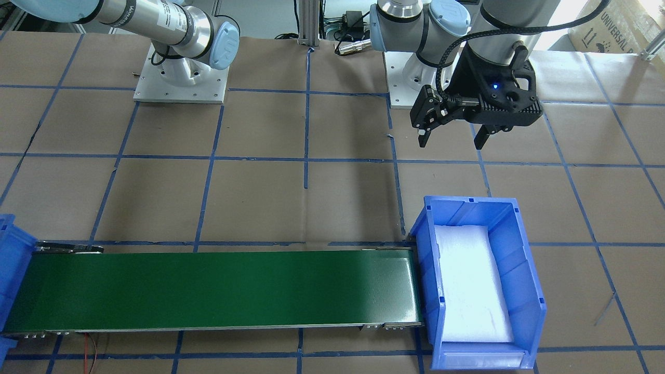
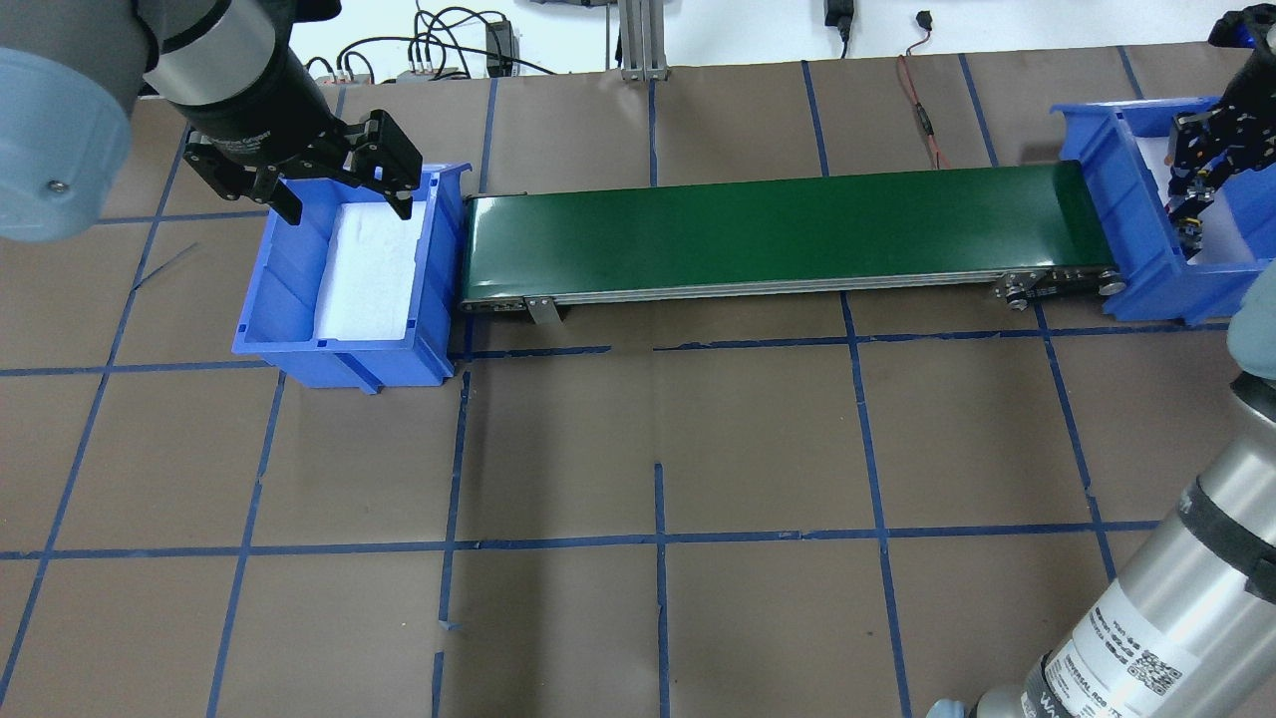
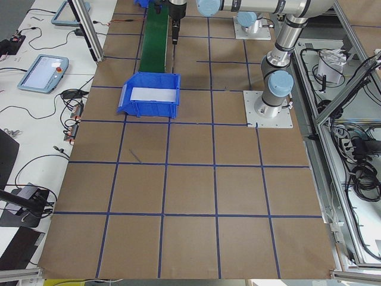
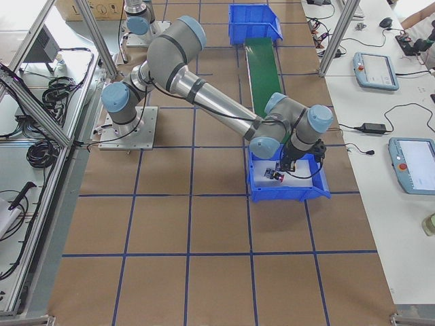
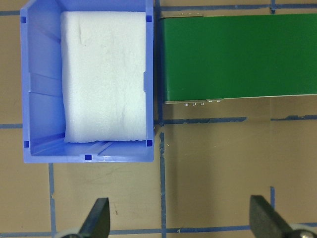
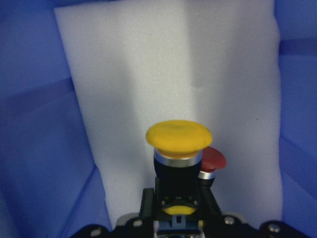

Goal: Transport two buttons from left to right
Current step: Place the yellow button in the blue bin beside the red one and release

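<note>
In the right wrist view, my right gripper (image 6: 178, 198) is shut on the black body of the yellow-capped button (image 6: 178, 136). It holds the button over the white foam (image 6: 163, 64) in the right blue bin (image 6: 39, 124). The red-capped button (image 6: 214, 161) lies on the foam just behind the yellow one. In the overhead view the right gripper (image 2: 1191, 199) is inside that bin (image 2: 1116, 179). My left gripper (image 2: 344, 207) is open and holds nothing. It hovers over the robot-side end of the left blue bin (image 2: 269, 309) and also shows in the front view (image 1: 452, 139).
A green conveyor belt (image 2: 778, 224) runs between the two blue bins, and nothing shows on it. The left bin (image 1: 524, 259) shows only white foam (image 1: 470, 283). The brown table has blue tape lines. The arm bases (image 1: 179, 78) stand at the back.
</note>
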You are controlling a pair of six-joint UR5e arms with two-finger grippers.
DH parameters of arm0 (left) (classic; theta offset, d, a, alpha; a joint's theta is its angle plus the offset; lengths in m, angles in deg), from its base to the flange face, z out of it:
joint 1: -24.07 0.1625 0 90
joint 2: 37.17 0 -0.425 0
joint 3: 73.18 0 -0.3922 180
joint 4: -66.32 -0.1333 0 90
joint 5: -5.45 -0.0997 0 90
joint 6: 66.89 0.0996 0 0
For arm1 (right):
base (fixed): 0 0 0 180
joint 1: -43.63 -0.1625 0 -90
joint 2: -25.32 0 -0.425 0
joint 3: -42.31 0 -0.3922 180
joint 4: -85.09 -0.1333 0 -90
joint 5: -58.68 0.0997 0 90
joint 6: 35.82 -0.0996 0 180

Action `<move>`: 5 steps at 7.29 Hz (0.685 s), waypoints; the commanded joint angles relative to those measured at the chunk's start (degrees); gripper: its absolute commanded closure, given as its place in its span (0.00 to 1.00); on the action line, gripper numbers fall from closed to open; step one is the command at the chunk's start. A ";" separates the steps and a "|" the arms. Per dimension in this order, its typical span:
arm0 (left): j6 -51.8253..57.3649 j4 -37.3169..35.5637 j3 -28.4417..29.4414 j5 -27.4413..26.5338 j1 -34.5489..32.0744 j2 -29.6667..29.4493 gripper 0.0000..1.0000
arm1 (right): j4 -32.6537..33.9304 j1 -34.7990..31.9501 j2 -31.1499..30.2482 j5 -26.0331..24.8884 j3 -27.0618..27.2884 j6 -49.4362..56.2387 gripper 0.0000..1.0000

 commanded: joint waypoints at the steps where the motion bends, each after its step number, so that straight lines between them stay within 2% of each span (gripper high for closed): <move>1: 0.08 -0.03 -0.10 -0.19 0.04 -0.03 0.00 | 0.11 0.02 1.38 0.28 -0.02 -0.19 0.83; 2: 0.00 -0.03 -0.02 -0.19 0.04 -0.12 0.00 | 0.11 0.02 1.38 0.28 -0.02 -0.10 0.75; 3: 0.00 -0.21 0.33 0.07 0.30 -0.12 0.00 | 0.98 0.02 1.38 0.28 -0.10 -0.19 0.50; 5: 0.08 -0.39 0.42 -0.28 0.13 -0.21 0.00 | 1.43 -0.07 0.94 0.20 -0.28 -0.19 0.41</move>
